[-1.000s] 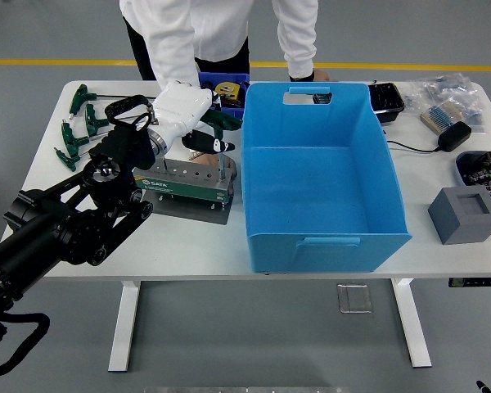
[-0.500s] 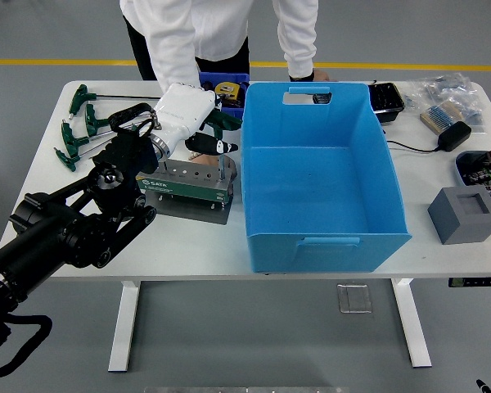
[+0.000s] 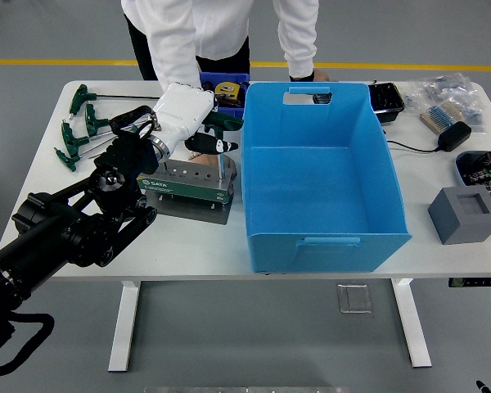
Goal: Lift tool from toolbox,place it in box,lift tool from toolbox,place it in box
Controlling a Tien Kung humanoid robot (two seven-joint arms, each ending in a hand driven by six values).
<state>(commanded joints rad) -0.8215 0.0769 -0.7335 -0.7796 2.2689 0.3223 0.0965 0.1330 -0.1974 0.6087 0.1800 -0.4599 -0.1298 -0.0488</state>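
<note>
Left hand [image 3: 198, 131] sits over the back of the green tool rack [image 3: 190, 182], fingers curled, apparently pinching the green-handled T-wrench [image 3: 221, 121] behind it; exact contact is hidden by the palm. Blue bin [image 3: 319, 176] stands empty just right of the rack. Best approach, as I judge it: lift straight up so the shaft clears the rack slots before swinging right over the bin wall.

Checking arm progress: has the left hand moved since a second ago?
Yes: the left hand has shifted slightly right, toward the blue box.
</note>
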